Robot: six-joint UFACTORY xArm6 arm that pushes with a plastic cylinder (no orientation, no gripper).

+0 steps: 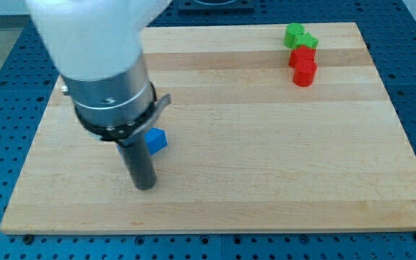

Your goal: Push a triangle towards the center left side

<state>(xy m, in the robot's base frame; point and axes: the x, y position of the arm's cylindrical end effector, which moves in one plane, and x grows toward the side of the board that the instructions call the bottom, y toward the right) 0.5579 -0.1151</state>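
Camera view, small blue block (pixel 157 140), shape unclear, just beside my tip (pixel 145 186)

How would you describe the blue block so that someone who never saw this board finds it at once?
Start from the wooden board and go to its left half, where the dark rod comes down. The blue block lies just to the right of the rod, above my tip in the view. It is the only blue piece; the green and red blocks sit far off, top right.
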